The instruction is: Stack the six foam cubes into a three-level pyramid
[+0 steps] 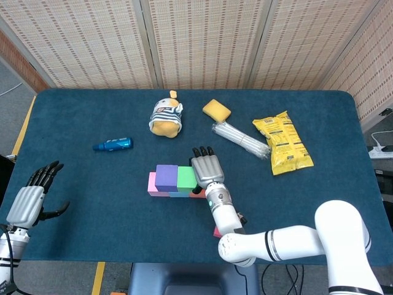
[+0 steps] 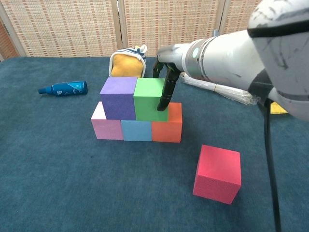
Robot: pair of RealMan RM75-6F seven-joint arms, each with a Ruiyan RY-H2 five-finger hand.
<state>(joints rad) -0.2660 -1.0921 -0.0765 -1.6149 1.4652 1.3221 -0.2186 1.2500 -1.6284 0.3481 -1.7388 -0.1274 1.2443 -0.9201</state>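
Observation:
A bottom row of a pink cube [image 2: 107, 125], a blue cube [image 2: 136, 130] and an orange cube [image 2: 168, 125] stands mid-table. On it sit a purple cube [image 2: 119, 98] and a green cube [image 2: 149, 99], side by side and touching. My right hand [image 2: 165, 87] hangs fingers-down against the green cube's right face, holding nothing; in the head view the right hand [image 1: 207, 167] lies flat beside the green cube [image 1: 186, 177]. A red cube [image 2: 218, 172] lies alone nearer the front, right of the stack. My left hand [image 1: 31, 200] hovers open at the table's left front edge.
A blue bottle [image 2: 63, 88] lies at the left. A striped plush toy [image 2: 127, 63] stands just behind the stack. A bundle of clear tubes [image 2: 222, 90], a yellow sponge [image 1: 216, 110] and a yellow snack bag [image 1: 282, 141] lie at the back right.

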